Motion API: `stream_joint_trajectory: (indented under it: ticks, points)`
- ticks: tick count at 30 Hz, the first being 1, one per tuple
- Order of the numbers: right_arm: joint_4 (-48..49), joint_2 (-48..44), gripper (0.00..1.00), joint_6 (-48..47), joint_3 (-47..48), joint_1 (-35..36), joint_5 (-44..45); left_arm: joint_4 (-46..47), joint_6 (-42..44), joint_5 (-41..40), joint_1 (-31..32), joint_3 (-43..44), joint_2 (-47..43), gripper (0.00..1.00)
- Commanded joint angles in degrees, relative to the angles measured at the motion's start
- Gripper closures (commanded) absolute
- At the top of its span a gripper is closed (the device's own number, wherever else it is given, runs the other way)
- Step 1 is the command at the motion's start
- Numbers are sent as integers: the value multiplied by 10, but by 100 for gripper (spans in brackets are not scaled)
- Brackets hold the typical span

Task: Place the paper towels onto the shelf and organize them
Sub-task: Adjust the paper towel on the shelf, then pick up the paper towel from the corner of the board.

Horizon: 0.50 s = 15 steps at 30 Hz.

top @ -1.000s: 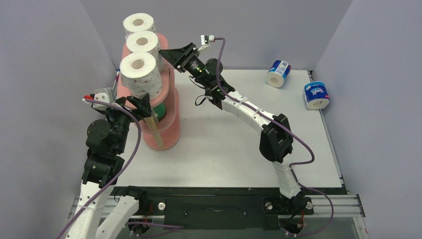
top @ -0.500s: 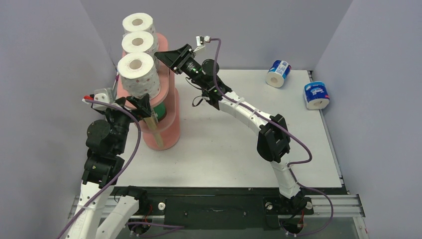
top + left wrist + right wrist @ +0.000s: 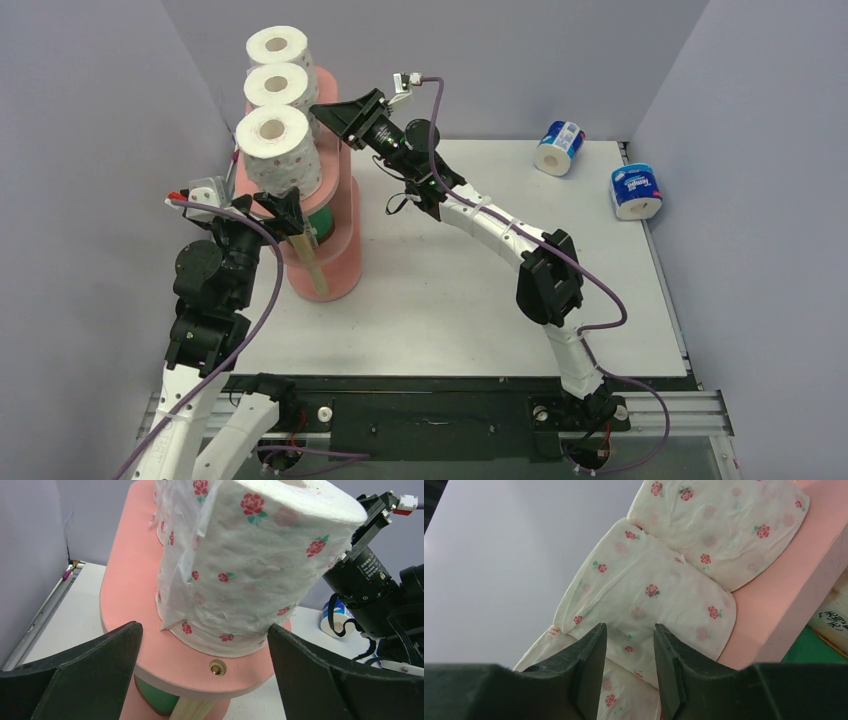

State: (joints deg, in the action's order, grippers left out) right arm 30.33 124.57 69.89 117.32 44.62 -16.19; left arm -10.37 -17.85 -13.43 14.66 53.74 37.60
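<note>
the left gripper (image 3: 204, 628) has its fingers (image 3: 90, 665) spread wide with nothing in them. one finger is on each side of the near dotted roll (image 3: 250, 565), not touching it. that roll leans a bit and sits close to the near end of the top board of the shelf (image 3: 130, 580). the right gripper (image 3: 629, 626) has its fingers (image 3: 586, 670) only a little apart, holding nothing, right by the middle roll (image 3: 649, 595) of the three.

i think the job now is making the row neat. push softly and slowly. let the wide left fingers guard the near roll so it can't tip off.

the far blue roll (image 3: 558, 147) and the near blue roll (image 3: 637, 191) lie on the table (image 3: 450, 300), far right.
</note>
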Motion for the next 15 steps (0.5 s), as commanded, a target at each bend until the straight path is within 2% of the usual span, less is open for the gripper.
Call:
stream_joint_trajectory:
  ticks: [1, 7, 12, 15]
  points:
    - [31, -21, 63, 9, -4, -5, -19, 1, -9, -7, 2, 1, 5, 4]
    - [66, -68, 53, 27, -50, -23, -22, -29, 0, -24, 2, 22, -17, 4]
    - [65, -119, 31, 29, -82, -39, -36, -82, 4, -50, 2, 54, -38, 4]
    - [63, -158, 24, 25, -122, -46, -34, -126, 2, -78, 2, 81, -49, 4]
